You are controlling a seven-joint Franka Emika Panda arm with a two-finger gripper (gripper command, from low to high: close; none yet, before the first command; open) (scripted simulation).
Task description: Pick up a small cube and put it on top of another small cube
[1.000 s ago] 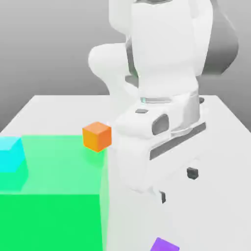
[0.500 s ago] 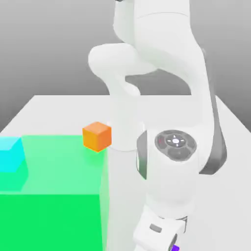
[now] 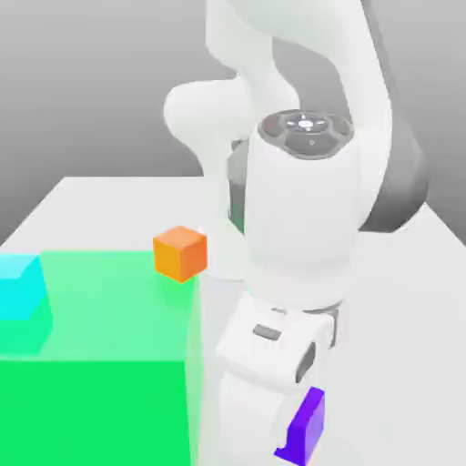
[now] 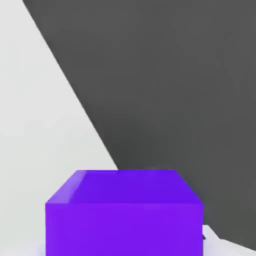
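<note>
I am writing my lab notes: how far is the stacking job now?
Done: the gripper has shut on the purple cube, which appears lifted off the table. In hand: carrying it. Left: placing it on the cyan cube, which sits bare at the exterior view's left.

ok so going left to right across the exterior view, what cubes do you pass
cyan cube → orange cube → purple cube, which sits at the gripper
</note>
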